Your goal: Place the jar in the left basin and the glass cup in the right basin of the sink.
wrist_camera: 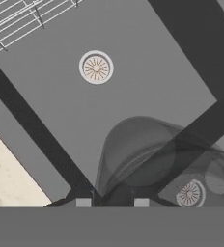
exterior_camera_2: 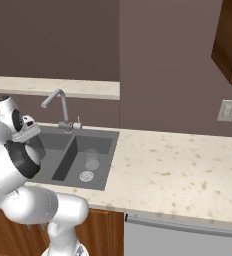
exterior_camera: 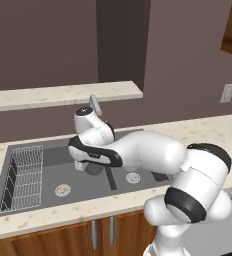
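The jar [wrist_camera: 143,154], smoky dark translucent glass, sits between my fingertips, but my gripper [wrist_camera: 112,202] is not shut on it. From the left base view, the jar [exterior_camera: 94,170] is low in the left basin [exterior_camera: 53,170], close to the centre divider, with my gripper [exterior_camera: 90,166] right over it. I cannot tell whether the jar touches the basin floor. The glass cup [exterior_camera_2: 91,159], pale and clear, stands upright in the right basin [exterior_camera_2: 100,145], just behind its round drain [exterior_camera_2: 86,176].
A wire rack [exterior_camera: 25,175] fills the left end of the left basin, and its steel drain [exterior_camera: 63,190] lies left of the jar. The curved tap [exterior_camera_2: 55,95] rises behind the sink. Speckled counter [exterior_camera_2: 178,170] stretches to the right, with a raised ledge [exterior_camera: 63,95] behind.
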Robot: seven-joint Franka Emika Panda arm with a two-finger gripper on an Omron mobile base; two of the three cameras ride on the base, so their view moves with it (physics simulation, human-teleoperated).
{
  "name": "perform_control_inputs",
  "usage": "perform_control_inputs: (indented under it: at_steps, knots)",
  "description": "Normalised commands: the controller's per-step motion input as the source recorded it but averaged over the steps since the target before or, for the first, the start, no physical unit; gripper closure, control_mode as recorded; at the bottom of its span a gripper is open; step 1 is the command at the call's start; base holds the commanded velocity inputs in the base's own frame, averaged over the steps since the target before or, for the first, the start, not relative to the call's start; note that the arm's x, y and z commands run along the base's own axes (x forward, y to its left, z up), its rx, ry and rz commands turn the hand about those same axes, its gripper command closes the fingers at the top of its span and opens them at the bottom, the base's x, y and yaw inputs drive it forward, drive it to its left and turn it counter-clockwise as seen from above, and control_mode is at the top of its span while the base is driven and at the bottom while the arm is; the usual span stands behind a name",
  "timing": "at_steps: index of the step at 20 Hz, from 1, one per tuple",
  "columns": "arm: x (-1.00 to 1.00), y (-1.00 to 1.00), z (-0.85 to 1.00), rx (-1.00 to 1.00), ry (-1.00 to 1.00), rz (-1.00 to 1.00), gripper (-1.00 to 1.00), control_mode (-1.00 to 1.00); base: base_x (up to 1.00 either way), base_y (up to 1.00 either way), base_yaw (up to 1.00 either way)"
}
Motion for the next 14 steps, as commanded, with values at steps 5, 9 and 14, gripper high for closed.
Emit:
perform_control_inputs:
  at_steps: [5, 9, 14]
  knots:
    - [0.26, 0.19, -0.27, 0.00, 0.03, 0.00, 1.00, -1.00, 0.00, 0.00, 0.00]
    - [0.26, 0.15, -0.29, 0.00, 0.06, 0.00, 1.00, -1.00, 0.00, 0.00, 0.00]
    - [0.29, 0.09, -0.29, 0.00, 0.07, 0.00, 1.00, -1.00, 0.00, 0.00, 0.00]
